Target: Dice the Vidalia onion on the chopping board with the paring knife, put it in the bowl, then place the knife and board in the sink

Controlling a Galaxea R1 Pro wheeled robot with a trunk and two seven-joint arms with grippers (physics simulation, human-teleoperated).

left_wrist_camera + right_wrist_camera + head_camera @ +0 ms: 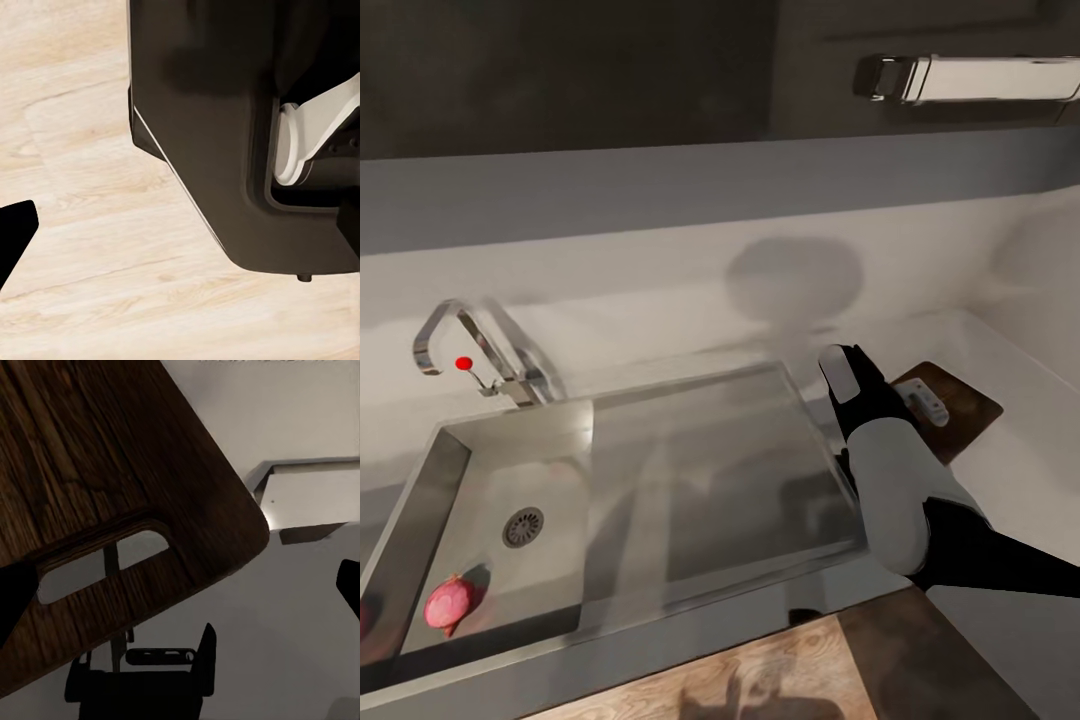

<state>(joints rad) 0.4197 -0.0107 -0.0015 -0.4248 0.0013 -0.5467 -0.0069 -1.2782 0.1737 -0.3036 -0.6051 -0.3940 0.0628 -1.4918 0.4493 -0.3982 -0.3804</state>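
Onion: Vidalia onion (450,600) lay in the near left corner of the sink (420,500), close to the drain; not yet taken out, so the first step looked undone.
Sink: sat in the desk (1020,460) with the tap (460,345) at its far left corner and the flat drainboard (710,470) along its right side.
Board: chopping board (970,410) rested near the far right edge of the desk, beyond the drainboard; handle slot faced the arm, probably the easiest place to take hold.
Right arm: reached across the right edge of the sink toward the board, right gripper (885,388) at the board's near end.
Right jaws: spread wide, gripping nothing; seemingly lined up on the slotted end to drag the board closer before cutting.
Left arm: left gripper (15,232) hung low over the wooden floor (90,187) beside the robot's dark base, likely parked clear.
Left jaws: two dark tips seen; wide apart.
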